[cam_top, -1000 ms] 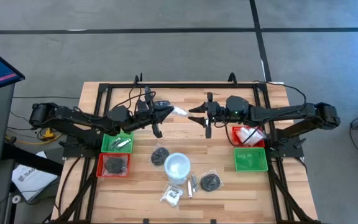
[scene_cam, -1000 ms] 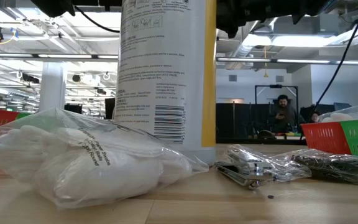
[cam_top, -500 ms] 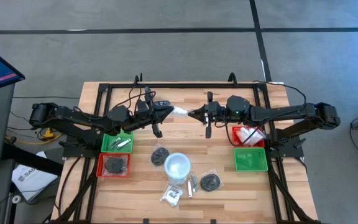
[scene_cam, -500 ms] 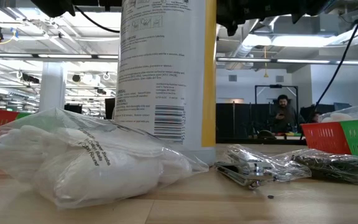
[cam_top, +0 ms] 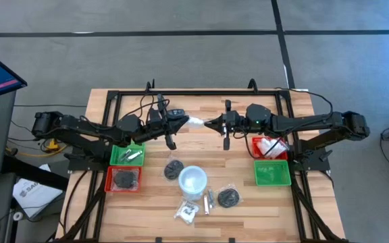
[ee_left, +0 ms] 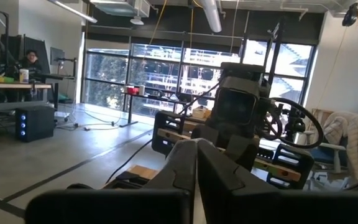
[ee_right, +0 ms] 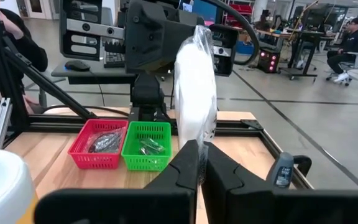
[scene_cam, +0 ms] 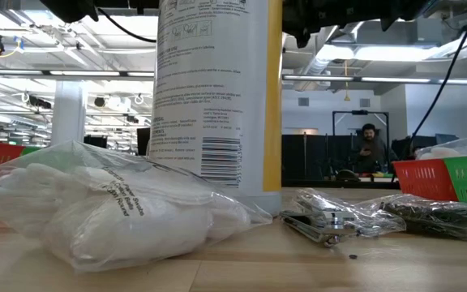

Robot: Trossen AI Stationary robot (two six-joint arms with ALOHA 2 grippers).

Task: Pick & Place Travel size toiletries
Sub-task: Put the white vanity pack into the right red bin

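**Ana:** Starting from the high view: the left gripper (cam_top: 181,120) and the right gripper (cam_top: 211,123) meet above the tabletop (cam_top: 154,216), just behind the white cup (cam_top: 193,180), with a white wrapped packet (cam_top: 196,121) bridging them. Both sets of fingers look pinched shut on it, one at each end.

**Ben:** Then the risk is a tug-of-war. If either arm pulls away before the other lets go, the wrapper could tear, or slip out and drop near the cup.

**Ana:** Other toiletries lie in front of the cup: a black disc (cam_top: 229,197), a small wrapped piece (cam_top: 187,212), and another disc (cam_top: 174,168) beside the cup. A falling packet could scatter them.

**Ben:** And the low view?

**Ana:** The cup's tall side, a big clear bag of white pieces (scene_cam: 112,207) before it, and a wrapped metal item (scene_cam: 331,219) to one side. No fingers are visible there.

**Ben:** The left wrist view?

**Ana:** Its fingers (ee_left: 185,165) are pressed together; what they pinch cannot be seen.

**Ben:** The right wrist view?

**Ana:** Closed fingers (ee_right: 188,165) nip only the packet's bottom edge, and it stands tall above them. That thin hold looks like the weak point: the packet could swing or slide free on the way to the red tray (ee_right: 98,144) or green tray (ee_right: 146,146) beyond it.
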